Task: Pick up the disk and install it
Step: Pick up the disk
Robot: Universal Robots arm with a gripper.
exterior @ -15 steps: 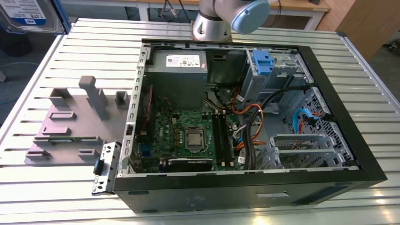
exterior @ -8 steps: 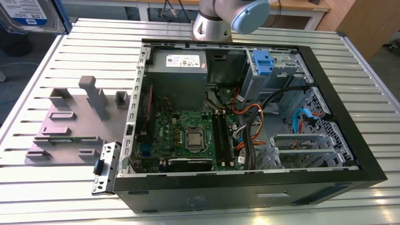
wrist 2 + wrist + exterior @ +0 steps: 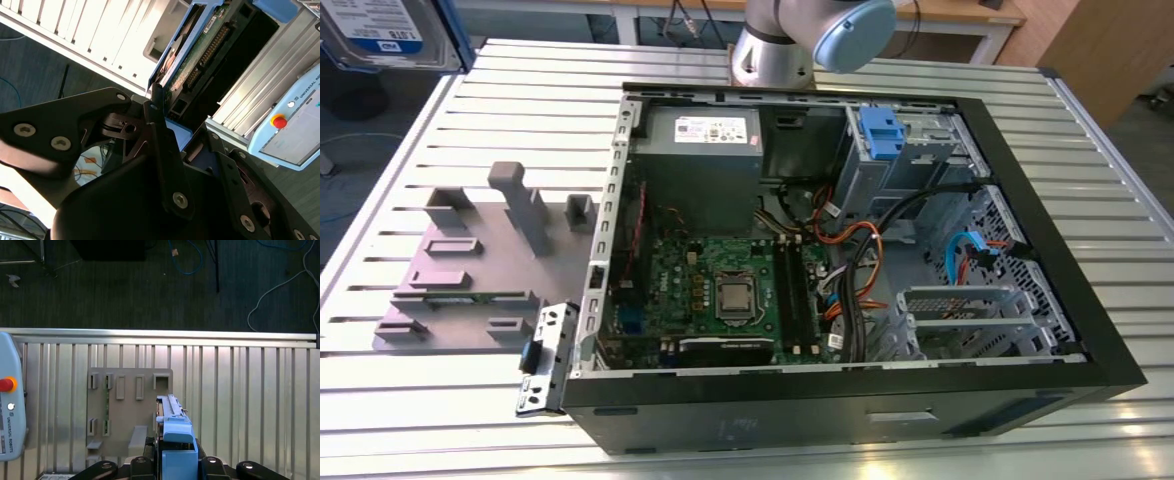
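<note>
First wrist view looks edge-on at one disk [image 3: 171,415], standing on its thin side in its blue carrier [image 3: 178,446]. The single gripper [image 3: 176,463] is clamped on it from both sides. In the second wrist view the same disk [image 3: 200,55] shows its green circuit-board face, and the gripper [image 3: 187,136] has its two black fingers [image 3: 166,150] pressed against the carrier's lower end. The disk hangs over one grey fixture plate [image 3: 125,415] with several slots cut in it, and the plate lies on one slatted metal table [image 3: 250,405]. One teach pendant [image 3: 10,405] with a single red button [image 3: 6,384] sits at the table's edge. In the exterior view the disk [image 3: 380,30] appears in the upper corner at the exterior view's left, label face showing. It is well apart from the one open computer case [image 3: 854,400]. Inside the case sit one grey power supply [image 3: 700,150] and one blue latch [image 3: 883,135] on the drive cage [image 3: 927,160]. One arm [image 3: 807,40] rises behind the case.
</note>
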